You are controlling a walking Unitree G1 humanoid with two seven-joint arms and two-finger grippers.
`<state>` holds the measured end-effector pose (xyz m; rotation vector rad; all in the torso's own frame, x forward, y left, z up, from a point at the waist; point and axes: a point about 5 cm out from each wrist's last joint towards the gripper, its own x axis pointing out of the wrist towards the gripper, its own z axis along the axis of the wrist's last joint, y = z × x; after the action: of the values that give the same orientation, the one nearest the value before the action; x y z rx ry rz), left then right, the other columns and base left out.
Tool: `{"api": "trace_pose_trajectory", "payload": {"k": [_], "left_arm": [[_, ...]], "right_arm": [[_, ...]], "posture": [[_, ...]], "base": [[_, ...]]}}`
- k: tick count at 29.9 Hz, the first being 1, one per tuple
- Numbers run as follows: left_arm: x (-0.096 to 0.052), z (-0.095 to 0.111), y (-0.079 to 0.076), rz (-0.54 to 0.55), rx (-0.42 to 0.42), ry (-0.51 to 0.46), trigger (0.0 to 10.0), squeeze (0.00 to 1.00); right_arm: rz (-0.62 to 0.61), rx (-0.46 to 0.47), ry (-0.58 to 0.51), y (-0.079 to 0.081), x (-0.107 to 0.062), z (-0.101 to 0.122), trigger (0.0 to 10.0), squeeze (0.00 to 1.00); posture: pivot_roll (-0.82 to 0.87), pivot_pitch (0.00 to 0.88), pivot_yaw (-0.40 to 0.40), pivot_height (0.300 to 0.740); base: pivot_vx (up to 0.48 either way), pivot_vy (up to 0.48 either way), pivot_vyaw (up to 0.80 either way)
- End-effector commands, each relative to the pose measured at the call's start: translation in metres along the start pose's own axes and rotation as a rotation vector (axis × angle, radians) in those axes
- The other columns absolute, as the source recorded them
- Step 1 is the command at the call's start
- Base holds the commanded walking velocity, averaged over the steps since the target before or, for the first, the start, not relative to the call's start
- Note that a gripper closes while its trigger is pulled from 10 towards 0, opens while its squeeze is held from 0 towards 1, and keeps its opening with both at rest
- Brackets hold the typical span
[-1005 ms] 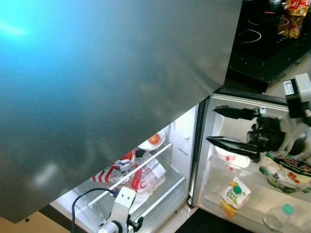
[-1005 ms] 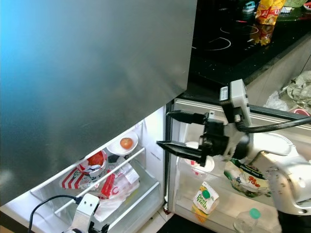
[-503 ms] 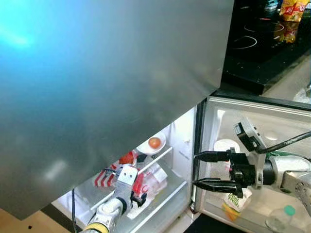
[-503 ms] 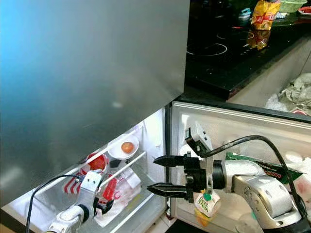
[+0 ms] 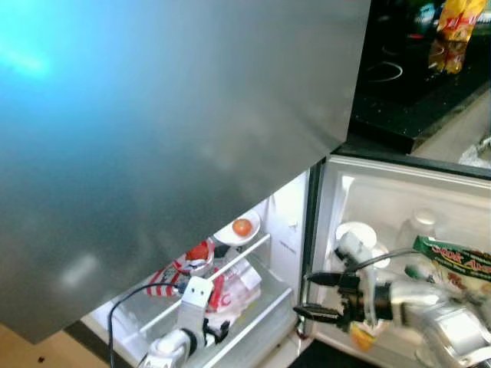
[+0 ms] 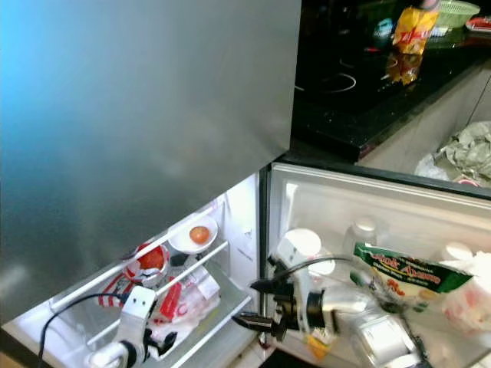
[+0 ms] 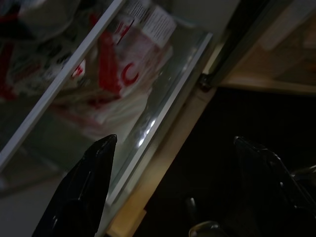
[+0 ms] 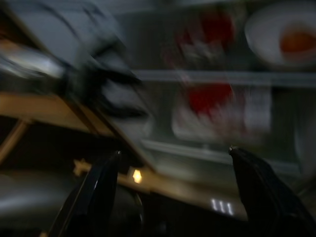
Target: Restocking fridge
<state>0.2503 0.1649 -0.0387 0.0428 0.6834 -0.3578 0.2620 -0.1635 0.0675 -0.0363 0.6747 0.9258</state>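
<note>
Gaping empty: right gripper (image 5: 318,295), left gripper (image 7: 177,182).

Off to the far right runs a black cooktop (image 6: 345,80) set in a dark counter (image 6: 360,123), its ring marks faintly showing. A yellow and red snack bag (image 6: 414,27) stands at the far end of it, mirrored in the glossy surface, with a green basket (image 6: 453,9) just behind. Further right, lower down, lies a crumpled pale plastic bag (image 6: 464,149).

Fridge (image 5: 330,222) open; red-and-white bag (image 5: 456,261), white bowl (image 5: 357,234) on lit shelf.
</note>
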Motion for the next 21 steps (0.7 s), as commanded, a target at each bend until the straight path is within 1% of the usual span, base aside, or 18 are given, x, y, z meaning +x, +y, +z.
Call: {"api": "trace_pose_trajectory", "payload": {"k": [1,2,3,4,6,7,9,10,12,13,14,15,16,17,18,19,20,21], "left_arm": [[-0.002,-0.006,0.003,0.017,-0.009,0.025,10.0,0.0],[-0.003,-0.008,0.004,0.023,-0.011,0.04,10.0,0.0],[-0.003,-0.009,0.004,0.025,-0.015,0.044,10.0,0.0],[-0.003,-0.009,0.004,0.025,-0.015,0.044,10.0,0.0],[-0.003,-0.012,0.004,0.046,-0.022,0.062,10.0,0.0],[-0.003,-0.012,0.004,0.046,-0.022,0.062,10.0,0.0],[-0.003,-0.013,0.003,0.043,-0.024,0.07,10.0,0.0],[-0.003,-0.013,0.003,0.043,-0.024,0.07,10.0,0.0],[-0.004,-0.021,0.002,0.053,-0.04,0.105,10.0,0.0],[-0.004,-0.021,0.002,0.053,-0.04,0.105,10.0,0.0],[-0.005,-0.024,0.002,0.058,-0.045,0.12,10.0,0.0],[-0.006,-0.028,0.002,0.067,-0.046,0.136,10.0,0.0],[-0.007,-0.033,0.001,0.081,-0.048,0.157,10.0,0.0],[-0.008,-0.037,-0.001,0.091,-0.049,0.171,10.0,0.0],[-0.008,-0.037,-0.001,0.091,-0.049,0.171,10.0,0.0],[-0.008,-0.039,-0.001,0.098,-0.05,0.18,10.0,0.0],[-0.009,-0.042,-0.002,0.105,-0.063,0.187,10.0,0.0],[-0.009,-0.042,-0.001,0.118,-0.087,0.186,10.0,0.0]], "right_arm": [[-0.056,-0.014,-0.026,-0.004,0.002,0.002,10.0,0.0],[-0.137,0.02,-0.008,-0.006,0.013,-0.014,10.0,0.0],[-0.16,0.029,0.015,-0.005,0.017,-0.022,10.0,0.0],[-0.16,0.029,0.015,-0.005,0.017,-0.022,10.0,0.0],[-0.179,0.034,0.041,-0.002,0.022,-0.035,10.0,0.0],[-0.179,0.034,0.041,-0.002,0.022,-0.035,10.0,0.0],[-0.266,0.057,0.071,-0.006,0.027,-0.052,10.0,0.0],[-0.266,0.057,0.071,-0.006,0.027,-0.052,10.0,0.0],[-0.41,0.106,0.128,-0.013,0.029,-0.078,10.0,0.0],[-0.41,0.106,0.128,-0.013,0.029,-0.078,10.0,0.0],[-0.456,0.12,0.149,-0.014,0.029,-0.086,10.0,0.0],[-0.52,0.118,0.191,-0.015,0.028,-0.099,10.0,0.0],[-0.609,0.137,0.24,-0.017,0.022,-0.115,10.0,0.0],[-0.666,0.149,0.273,-0.018,0.018,-0.125,10.0,0.0],[-0.666,0.149,0.273,-0.018,0.018,-0.125,10.0,0.0],[-0.702,0.156,0.293,-0.019,0.016,-0.131,10.0,0.0],[-0.762,0.22,0.312,-0.019,0.009,-0.143,10.0,0.0],[-0.814,0.289,0.33,-0.019,0.003,-0.154,10.0,0.0]], "posture": [[-0.19,0.037,0.07,0.74],[-0.19,0.027,0.072,0.74],[-0.19,0.031,0.075,0.74],[-0.19,0.031,0.075,0.74],[-0.18,0.047,0.076,0.74],[-0.18,0.047,0.076,0.74],[-0.19,0.038,0.094,0.74],[-0.19,0.038,0.094,0.74],[-0.19,0.04,0.098,0.74],[-0.19,0.04,0.098,0.74],[-0.19,0.04,0.098,0.74],[-0.2,0.02,0.09,0.74],[-0.19,0.012,0.081,0.74],[-0.19,0.012,0.081,0.74],[-0.19,0.012,0.081,0.74],[-0.19,0.012,0.081,0.74],[-0.18,0.001,0.069,0.74],[-0.19,0.023,0.069,0.74]], "base": [[0.0,0.0,0.0],[0.0,0.0,0.0],[0.0,0.0,0.0],[0.0,0.0,0.0],[0.0,0.0,0.0],[0.0,0.0,0.0],[0.0,0.0,0.0],[0.0,0.0,0.0],[0.0,0.0,0.0],[0.0,0.0,0.0],[0.0,0.0,0.0],[0.0,0.0,0.0],[0.0,0.0,0.0],[0.0,0.0,0.0],[0.0,0.0,0.0],[0.0,0.0,0.0],[0.0,0.0,0.0],[0.0,0.0,0.0]]}}
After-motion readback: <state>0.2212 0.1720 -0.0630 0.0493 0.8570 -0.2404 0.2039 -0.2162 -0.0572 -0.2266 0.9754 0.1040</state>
